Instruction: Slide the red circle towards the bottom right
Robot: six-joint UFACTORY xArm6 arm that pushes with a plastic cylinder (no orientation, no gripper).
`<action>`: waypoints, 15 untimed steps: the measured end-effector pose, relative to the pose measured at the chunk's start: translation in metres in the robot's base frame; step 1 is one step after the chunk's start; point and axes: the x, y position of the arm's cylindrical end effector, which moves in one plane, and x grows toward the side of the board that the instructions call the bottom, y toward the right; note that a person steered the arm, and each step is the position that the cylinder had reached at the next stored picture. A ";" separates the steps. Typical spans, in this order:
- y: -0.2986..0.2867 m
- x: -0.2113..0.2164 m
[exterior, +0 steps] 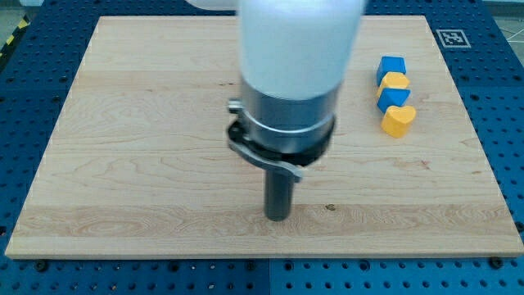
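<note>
No red circle shows in the camera view; the arm's wide white and grey body (288, 82) may hide it. My tip (278, 216) rests on the wooden board (147, 164) below the board's middle, touching no block that shows. At the view's right stands a column of blocks: a blue block (391, 65) at the top, a yellow block (395, 80), another blue block (392, 98), and a yellow heart-shaped block (399, 120) at the bottom. They lie far to the right of and above my tip.
A black and white marker (452, 38) sits at the board's top right corner. A blue perforated table (499, 123) surrounds the board on all sides.
</note>
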 end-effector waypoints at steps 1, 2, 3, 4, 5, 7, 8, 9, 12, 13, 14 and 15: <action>-0.018 -0.034; -0.028 -0.062; -0.046 -0.081; -0.052 -0.098; -0.030 -0.099; 0.018 -0.094; 0.020 -0.075; 0.044 -0.048; 0.132 -0.071; 0.160 -0.079; 0.187 -0.070; 0.172 -0.067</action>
